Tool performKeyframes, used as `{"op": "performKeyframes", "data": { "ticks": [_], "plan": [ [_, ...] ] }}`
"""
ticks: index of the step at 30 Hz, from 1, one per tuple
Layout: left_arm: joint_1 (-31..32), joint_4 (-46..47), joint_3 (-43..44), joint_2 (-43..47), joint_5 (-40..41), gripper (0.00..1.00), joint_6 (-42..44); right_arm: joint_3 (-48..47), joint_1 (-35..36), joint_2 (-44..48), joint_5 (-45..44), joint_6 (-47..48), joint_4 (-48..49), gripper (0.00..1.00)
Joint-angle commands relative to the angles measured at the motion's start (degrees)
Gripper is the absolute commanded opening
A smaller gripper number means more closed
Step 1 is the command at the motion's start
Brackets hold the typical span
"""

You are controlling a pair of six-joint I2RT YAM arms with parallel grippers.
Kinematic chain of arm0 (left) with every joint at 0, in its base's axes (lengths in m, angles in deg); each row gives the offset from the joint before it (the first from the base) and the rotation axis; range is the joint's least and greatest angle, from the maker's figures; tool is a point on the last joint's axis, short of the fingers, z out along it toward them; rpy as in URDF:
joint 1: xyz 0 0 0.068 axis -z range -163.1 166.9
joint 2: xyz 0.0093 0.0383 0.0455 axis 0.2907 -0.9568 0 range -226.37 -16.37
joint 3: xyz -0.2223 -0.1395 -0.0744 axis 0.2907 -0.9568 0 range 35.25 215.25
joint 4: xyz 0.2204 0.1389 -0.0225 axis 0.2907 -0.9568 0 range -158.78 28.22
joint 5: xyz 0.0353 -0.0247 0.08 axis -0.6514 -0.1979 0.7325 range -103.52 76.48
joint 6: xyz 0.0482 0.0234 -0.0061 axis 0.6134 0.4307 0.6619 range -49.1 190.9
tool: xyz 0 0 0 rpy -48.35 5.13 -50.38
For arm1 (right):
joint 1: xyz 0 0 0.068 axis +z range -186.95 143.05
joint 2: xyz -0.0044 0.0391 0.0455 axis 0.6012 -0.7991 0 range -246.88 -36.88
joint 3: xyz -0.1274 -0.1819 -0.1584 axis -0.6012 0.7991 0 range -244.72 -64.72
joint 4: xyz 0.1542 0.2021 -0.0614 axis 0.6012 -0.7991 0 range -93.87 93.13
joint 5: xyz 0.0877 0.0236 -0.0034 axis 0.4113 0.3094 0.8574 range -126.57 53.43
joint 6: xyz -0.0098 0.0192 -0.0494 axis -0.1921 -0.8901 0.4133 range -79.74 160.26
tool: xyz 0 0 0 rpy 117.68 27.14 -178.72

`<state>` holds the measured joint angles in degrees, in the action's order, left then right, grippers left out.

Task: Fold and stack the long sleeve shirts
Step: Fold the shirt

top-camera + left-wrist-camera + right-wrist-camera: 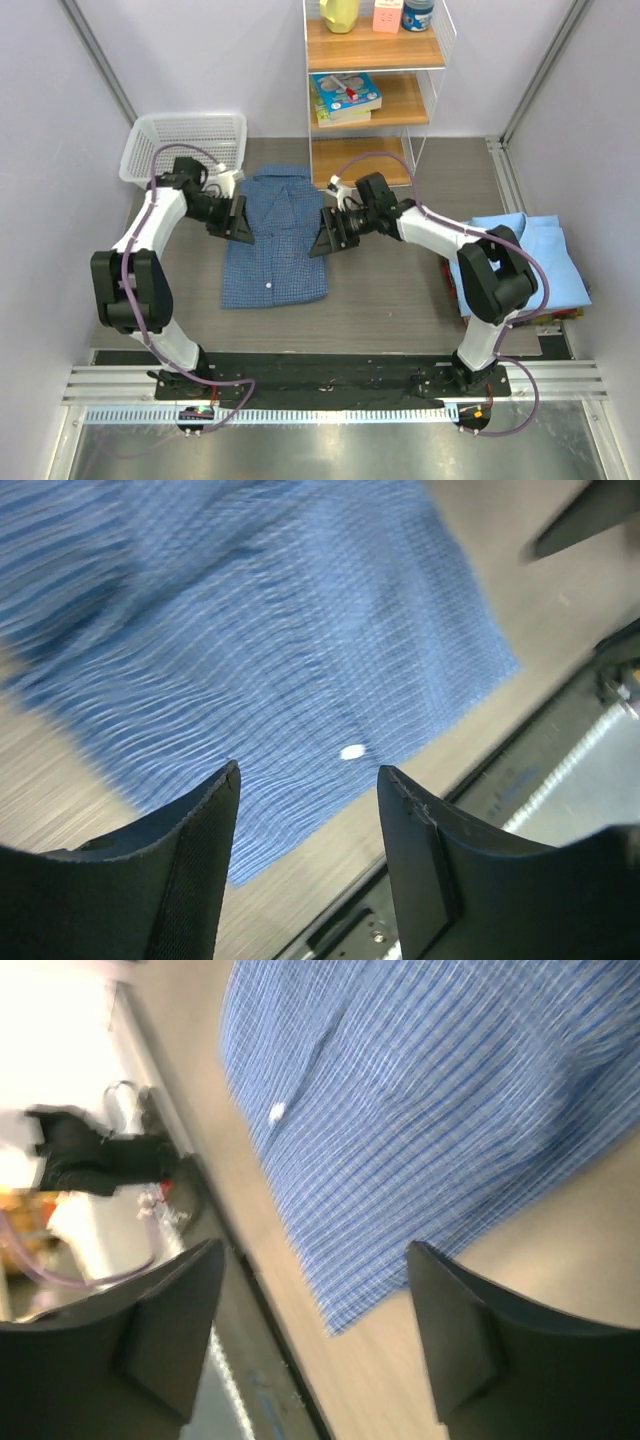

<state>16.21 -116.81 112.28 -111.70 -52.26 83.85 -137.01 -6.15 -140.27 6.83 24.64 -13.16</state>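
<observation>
Centrally, checked shirt [275,245] between left end effector [238,218] and right end effector [328,232]

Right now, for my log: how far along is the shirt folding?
Done: the checked shirt lies folded mid-table. In hand: nothing; the left gripper and right gripper stand open either side of it. Left: the checked shirt, not yet stacked with the light blue one at the right.

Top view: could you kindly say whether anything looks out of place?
The light blue shirt lies at the far right edge, something red poking out beneath it; the dark blue checked shirt looks neatly folded.
</observation>
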Motion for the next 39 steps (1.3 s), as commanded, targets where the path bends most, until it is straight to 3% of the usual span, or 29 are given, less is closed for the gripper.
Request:
{"op": "performKeyframes", "data": {
  "ticks": [1, 2, 5, 11, 17, 22, 29, 34, 37, 39],
  "plan": [
    [5.8, -0.9, -1.6, -3.7, -7.2, 0.57, 0.7, 14.4, 0.6, 2.8, 9.8, -14.2, 15.9, 0.84],
    [7.4, 0.5, -1.7, -4.1, -7.6, 0.57, 0.3, 16.0, 0.6, 3.2, 9.4, -15.8, 18.9, 0.9],
    [9.3, 3.8, -2.5, -5.0, -7.7, 0.57, -2.0, 18.9, 0.5, 3.9, 8.2, -15.2, 21.9, 0.94],
    [14.5, 7.6, -2.9, -7.2, -8.0, 0.56, -5.6, 22.9, 0.5, 1.5, 9.9, -24.5, 35.4, 0.99],
    [17.6, 12.8, -3.8, -9.9, -7.7, 0.49, -11.7, 21.9, 1.0, -0.4, 10.9, -28.2, 39.6, 0.99],
    [17.9, 16.9, -2.9, -13.7, -8.7, 0.45, -16.5, 26.4, 2.1, -2.9, 12.8, -39.6, 53.5, 0.99],
    [18.0, 19.3, -3.2, -18.7, -1.2, 0.31, -20.4, 34.0, 3.5, -5.1, 16.6, -51.3, 64.4, 0.99],
    [17.3, 21.4, -4.9, -20.5, 0.9, 0.28, -24.1, 33.8, 3.4, -8.6, 19.6, -51.7, 62.8, 0.92],
    [16.2, 21.0, -5.2, -21.2, 3.1, 0.25, -24.6, 34.4, 3.3, -5.7, 20.6, -48.2, 59.5, 0.89],
    [15.3, 21.1, -5.2, -21.7, 1.6, 0.25, -24.7, 32.6, 3.2, -2.5, 20.5, -40.4, 43.6, 0.88]
  ]
}}
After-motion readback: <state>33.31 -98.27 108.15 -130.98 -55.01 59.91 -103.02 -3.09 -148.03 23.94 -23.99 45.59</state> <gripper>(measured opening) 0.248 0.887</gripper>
